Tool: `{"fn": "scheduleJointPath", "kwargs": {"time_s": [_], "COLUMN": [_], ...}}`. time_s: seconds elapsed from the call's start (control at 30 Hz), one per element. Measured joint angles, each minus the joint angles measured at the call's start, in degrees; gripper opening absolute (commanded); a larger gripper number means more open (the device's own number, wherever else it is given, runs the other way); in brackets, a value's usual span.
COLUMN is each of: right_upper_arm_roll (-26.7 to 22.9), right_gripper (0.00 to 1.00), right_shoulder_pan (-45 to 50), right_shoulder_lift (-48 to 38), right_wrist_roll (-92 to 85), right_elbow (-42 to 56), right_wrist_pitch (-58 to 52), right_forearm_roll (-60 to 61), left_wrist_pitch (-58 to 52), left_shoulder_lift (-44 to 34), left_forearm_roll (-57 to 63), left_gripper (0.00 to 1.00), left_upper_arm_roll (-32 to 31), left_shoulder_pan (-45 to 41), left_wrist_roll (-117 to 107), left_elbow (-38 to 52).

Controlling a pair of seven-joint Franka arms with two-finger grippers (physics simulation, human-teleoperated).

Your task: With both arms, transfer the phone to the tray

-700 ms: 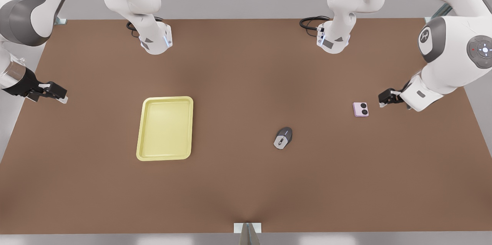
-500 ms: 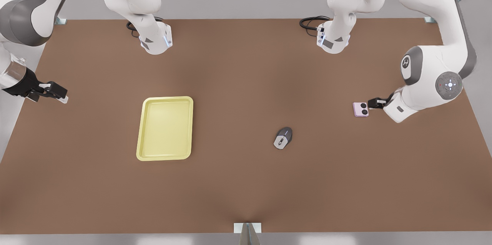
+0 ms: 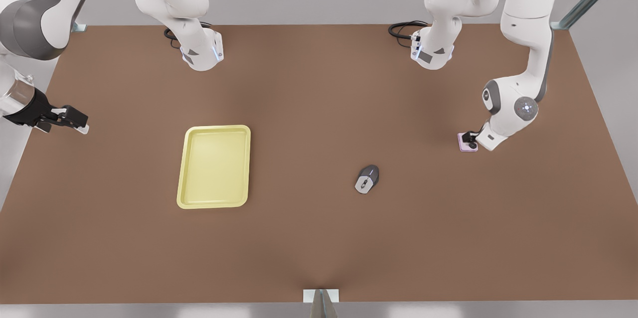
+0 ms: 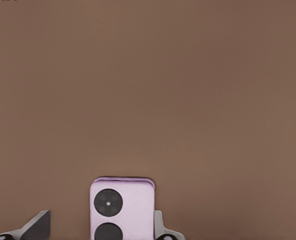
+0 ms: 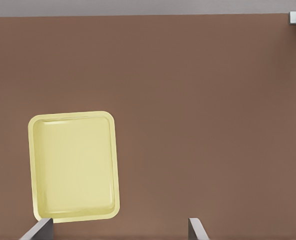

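The pale pink phone [image 3: 463, 143] lies flat on the brown table at the front view's right, its two black circles partly under my left gripper [image 3: 470, 139]. In the left wrist view the phone [image 4: 130, 207] sits between that gripper's [image 4: 101, 221] open fingers, one finger close to its side and the other well apart. The pale yellow tray [image 3: 214, 166] rests left of centre, with nothing in it. My right gripper [image 3: 75, 122] waits open over the table's left edge, and its wrist view looks down on the tray [image 5: 73, 165] beyond its own spread fingers [image 5: 38, 231].
A grey-and-black computer mouse [image 3: 367, 178] sits between the phone and the tray, nearer the phone. Both arm bases [image 3: 202, 54] and black cables [image 3: 403, 29] stand at the far table edge. A small bracket [image 3: 321, 295] marks the near edge.
My left arm has swung in and lowered, so its gripper went from beside the phone to over it. The right arm, tray and mouse stayed put.
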Motion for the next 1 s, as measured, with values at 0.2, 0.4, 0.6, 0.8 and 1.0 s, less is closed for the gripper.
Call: {"fn": "scheduleJointPath", "kwargs": {"time_s": [0.2, 0.4, 0.6, 0.8, 1.0], "right_upper_arm_roll": [0.0, 0.0, 0.0, 0.0, 0.0], "right_gripper": [1.00, 1.00, 1.00, 1.00, 1.00], "right_shoulder_pan": [0.0, 0.0, 0.0, 0.1, 0.0], "right_shoulder_lift": [0.0, 0.0, 0.0, 0.0, 0.0], "right_wrist_roll": [-0.2, -0.3, -0.4, -0.5, -0.5], "right_elbow": [0.0, 0.0, 0.0, 0.0, 0.0], "right_wrist_pitch": [0.0, 0.0, 0.0, 0.0, 0.0], "right_forearm_roll": [0.0, 0.0, 0.0, 0.0, 0.0], "left_wrist_pitch": [5.0, 8.6, 10.8, 11.6, 11.9], "left_shoulder_lift": [0.8, 4.4, 5.7, 6.0, 6.0], "left_forearm_roll": [0.0, 0.1, 0.1, 0.2, 0.2], "left_gripper": [1.00, 1.00, 0.92, 0.83, 0.82], "left_upper_arm_roll": [-0.1, -0.3, -0.8, -0.8, -0.9], "left_shoulder_pan": [0.0, 0.0, -0.1, -0.1, -0.3], "left_wrist_roll": [1.4, 2.4, 3.1, 3.5, 3.8], "left_elbow": [-3.8, -4.0, -4.0, -4.0, -3.9]}}
